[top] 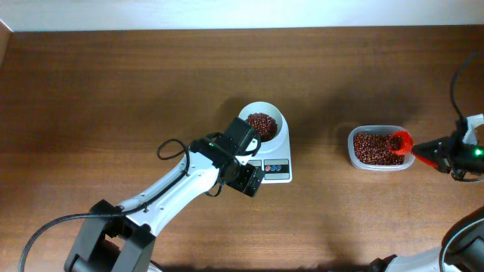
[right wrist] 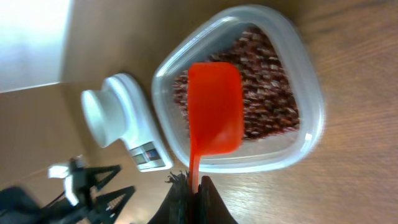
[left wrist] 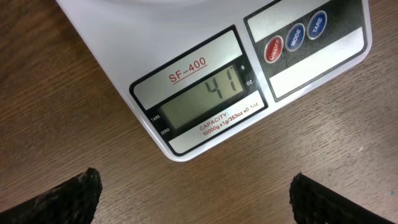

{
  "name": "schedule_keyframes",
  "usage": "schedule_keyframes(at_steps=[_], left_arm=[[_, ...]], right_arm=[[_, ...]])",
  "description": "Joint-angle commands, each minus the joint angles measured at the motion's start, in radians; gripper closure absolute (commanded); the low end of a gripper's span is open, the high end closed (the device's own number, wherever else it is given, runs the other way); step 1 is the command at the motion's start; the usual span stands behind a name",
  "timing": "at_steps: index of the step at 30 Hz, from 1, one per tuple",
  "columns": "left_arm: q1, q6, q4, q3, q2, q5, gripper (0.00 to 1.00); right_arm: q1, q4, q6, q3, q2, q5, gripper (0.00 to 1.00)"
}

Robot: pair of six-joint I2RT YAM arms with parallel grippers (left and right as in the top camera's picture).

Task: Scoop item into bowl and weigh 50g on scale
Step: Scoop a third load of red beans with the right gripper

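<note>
Overhead: my right hand [top: 426,153] is clamped on the red plastic scoop [top: 398,141], which pokes leftward into the clear plastic tub [top: 352,140] of small red-brown beans [top: 370,148]. The part-filled small white bowl [top: 274,113] sits on the flat white digital scale [top: 278,168], well off to the left.

Left wrist: left hand [left wrist: 199,199] wide apart, facing the display. It reads 41, "SF-400", with ON/OFF, MODE and TARE buttons.

Right wrist: scoop shows only its red outside, so I can't see the beans in it from here.
</note>
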Motion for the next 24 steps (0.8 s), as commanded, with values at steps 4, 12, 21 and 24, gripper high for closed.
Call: schedule_keyframes(at_steps=[4,12,21,24], left_arm=[[-0.004,0.012,0.002,-0.006,-0.021,0.014,0.01],[-0.004,0.012,0.002,-0.006,-0.021,0.014,0.01],[-0.004,0.012,0.002,-0.006,-0.021,0.014,0.01],[-0.004,0.012,0.002,-0.006,-0.021,0.014,0.01]], right_arm=[[0.103,0.033,0.109,-0.003,0.002,0.122,0.96],[0.105,0.017,0.13,0.048,0.002,0.096,0.96],[0.084,-0.061,-0.02,0.076,0.001,-0.027,0.96],[0.063,-0.098,-0.077,0.088,0.001,-0.063,0.96]])
